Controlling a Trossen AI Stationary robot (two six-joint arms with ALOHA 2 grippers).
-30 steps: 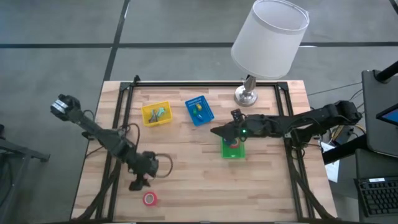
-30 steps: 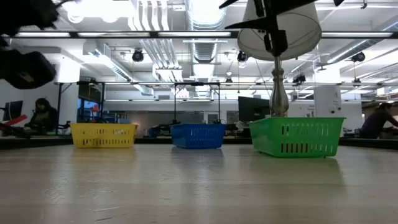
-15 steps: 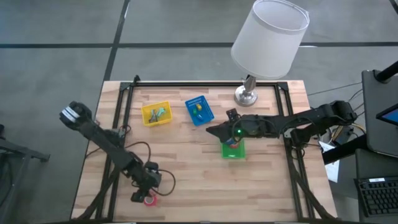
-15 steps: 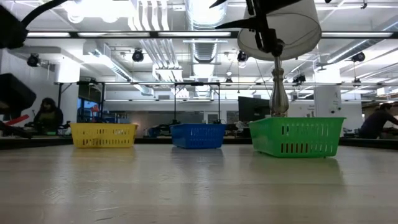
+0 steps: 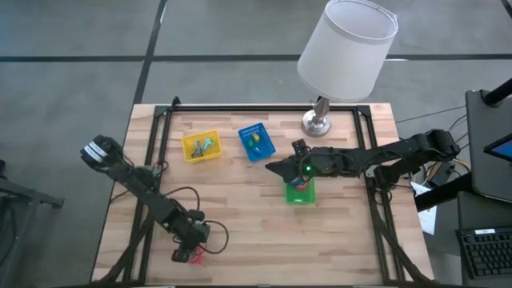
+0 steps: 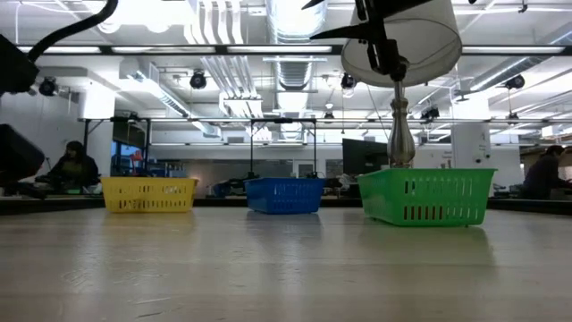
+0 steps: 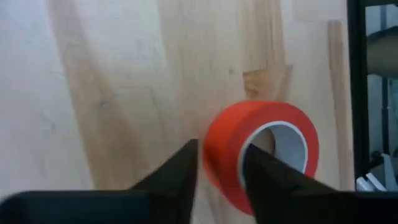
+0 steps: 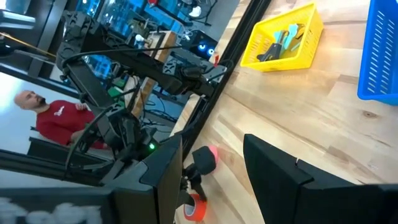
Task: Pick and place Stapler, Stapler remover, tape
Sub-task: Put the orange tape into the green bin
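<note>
My left gripper (image 5: 186, 254) has dropped lower at the lower left of the high view and now sits right over the red tape roll (image 7: 260, 155). In the left wrist view my fingers (image 7: 176, 177) are spread, one on the roll's outer wall and one at its pale core, nothing clamped yet. So the grasp looks ready to close. My right gripper (image 5: 274, 169) waits open above the green tray (image 5: 300, 196) at centre right.
</note>
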